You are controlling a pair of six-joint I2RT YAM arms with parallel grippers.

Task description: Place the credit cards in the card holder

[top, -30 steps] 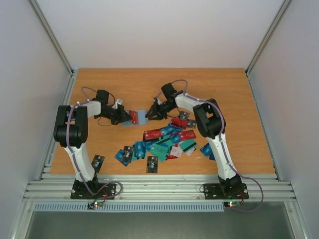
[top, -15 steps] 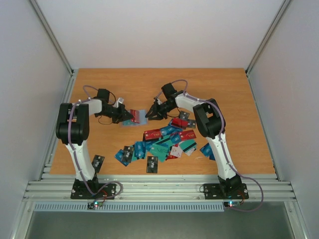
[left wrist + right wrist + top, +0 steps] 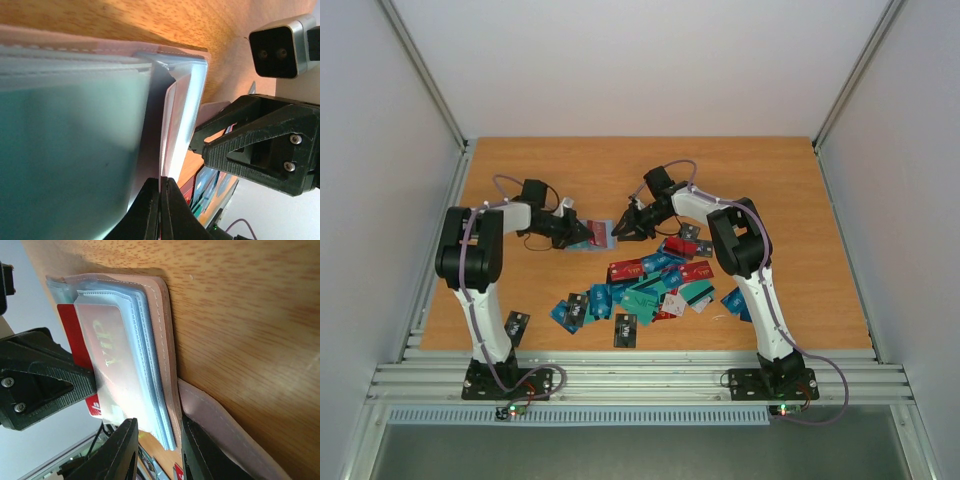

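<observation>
My left gripper (image 3: 576, 231) is shut on a red credit card (image 3: 66, 328), held edge-on between its tips in the left wrist view (image 3: 161, 200). The card is partly inside a clear light blue pocket of the card holder (image 3: 603, 234). The holder lies open on the table, its tan cover (image 3: 167, 335) under a stack of pockets (image 3: 75, 125). My right gripper (image 3: 625, 228) is part open around the holder's near end (image 3: 157, 450), pockets and cover between its fingers. The two grippers face each other across the holder. Many loose credit cards (image 3: 650, 280) lie in a pile nearer the arms.
The wooden table (image 3: 770, 180) has grey walls on three sides. Single dark cards lie near the front edge by the left arm's base (image 3: 517, 325) and at the middle front (image 3: 625, 330). The pile reaches to the right arm (image 3: 733, 300).
My left gripper has moved right, toward the holder, and the red card has gone further into the pocket. The right gripper has stayed in place on the holder.
</observation>
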